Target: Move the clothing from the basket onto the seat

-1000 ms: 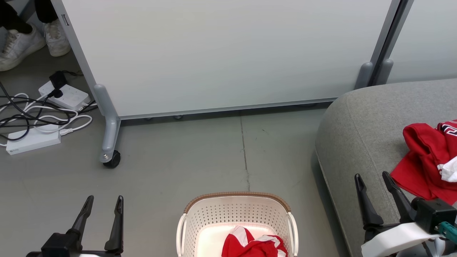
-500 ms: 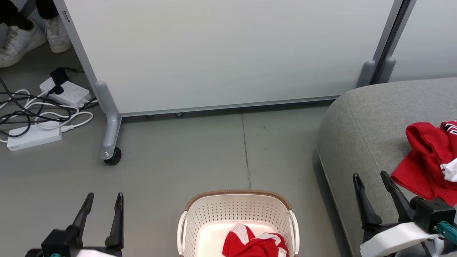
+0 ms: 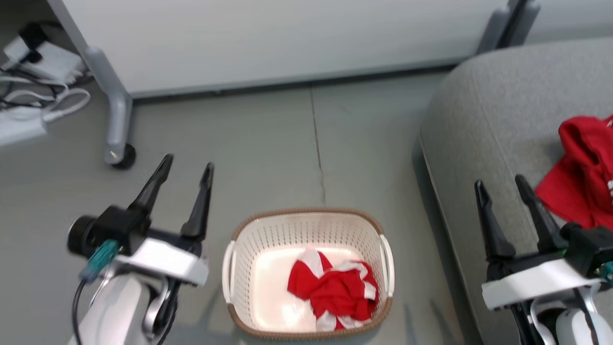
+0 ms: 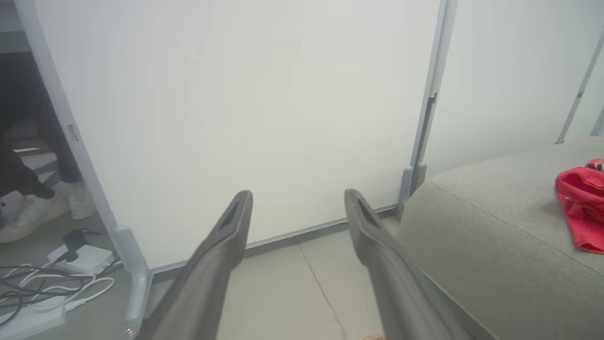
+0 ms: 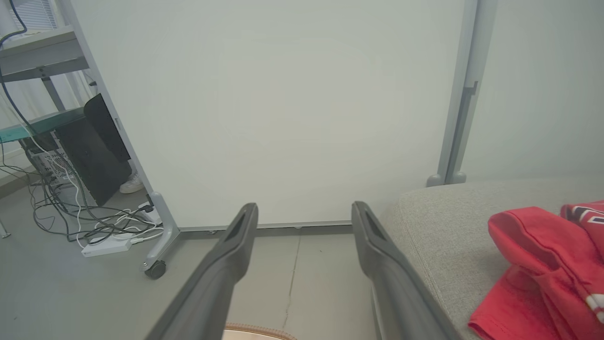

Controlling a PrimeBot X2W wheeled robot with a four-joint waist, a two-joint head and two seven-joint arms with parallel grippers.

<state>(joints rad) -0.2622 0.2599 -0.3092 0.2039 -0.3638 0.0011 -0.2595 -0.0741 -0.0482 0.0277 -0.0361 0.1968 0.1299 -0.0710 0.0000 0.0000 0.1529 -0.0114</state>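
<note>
Grey concrete floor (image 3: 268, 143) carries the basket (image 3: 306, 211), which stands in front of a white wheeled partition (image 3: 287, 38). One crumpled red-and-white piece of clothing (image 3: 335, 292) lies in the basket's near right corner. Another garment (image 3: 584, 177) already rests on the seat (image 3: 479, 120), right of the basket. The left gripper (image 3: 187, 163) hovers just left of the basket, fingers spread and empty, likely poised to reach in. The right gripper (image 3: 499, 182), right of the basket over the seat's edge, is likewise spread and holds nothing, keeping the basket's mouth clear, I judge.
</note>
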